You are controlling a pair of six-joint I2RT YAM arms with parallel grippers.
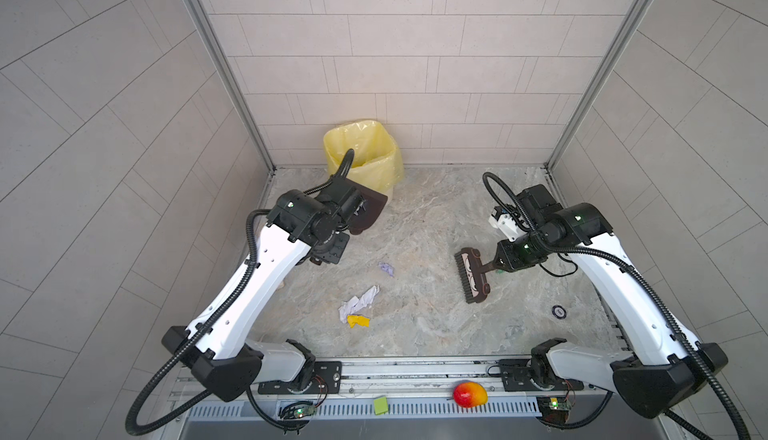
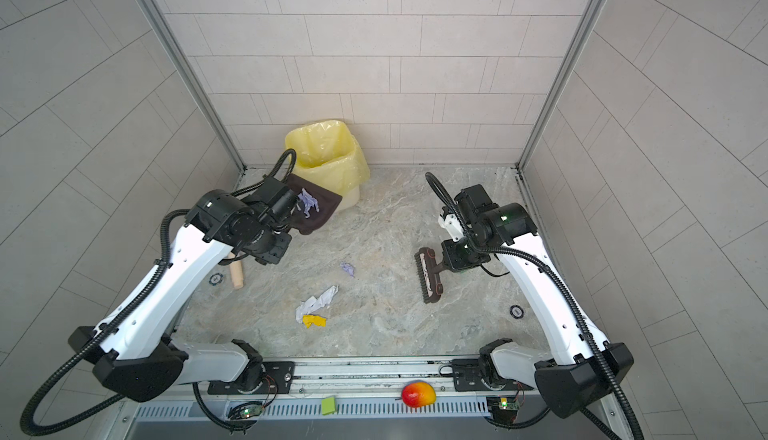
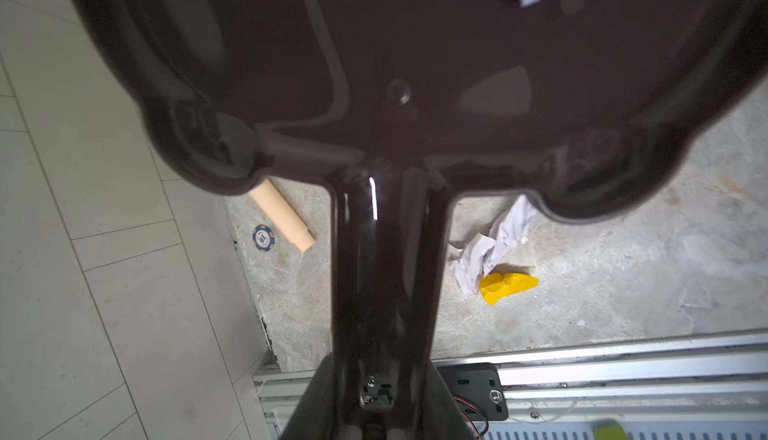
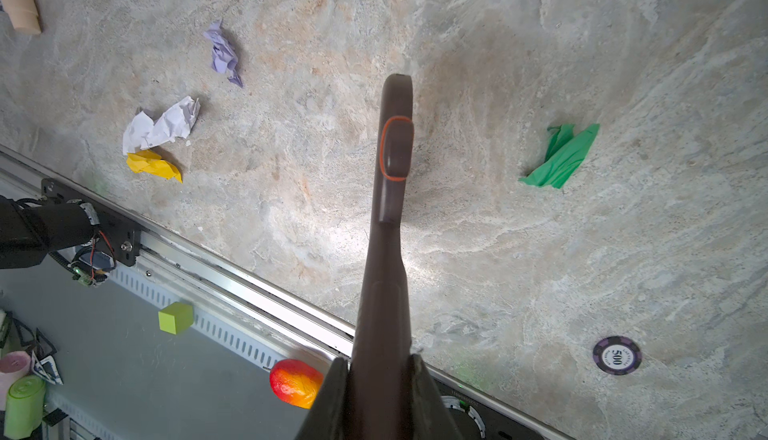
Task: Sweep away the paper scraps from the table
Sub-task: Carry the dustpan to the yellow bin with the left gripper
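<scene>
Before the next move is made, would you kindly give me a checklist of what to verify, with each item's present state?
1. Left gripper closed on the dustpan handle: ok.
2. Right gripper closed on the brush handle: ok.
3. Collected scraps resting in the dustpan: ok.
4. Dustpan over the opening of the yellow-bagged bin: not ok; in both top views it appears to sit in front of the bin.
5. Table free of scraps: not ok; a lavender scrap, white scrap, yellow scrap and green scrap lie on it.
</scene>
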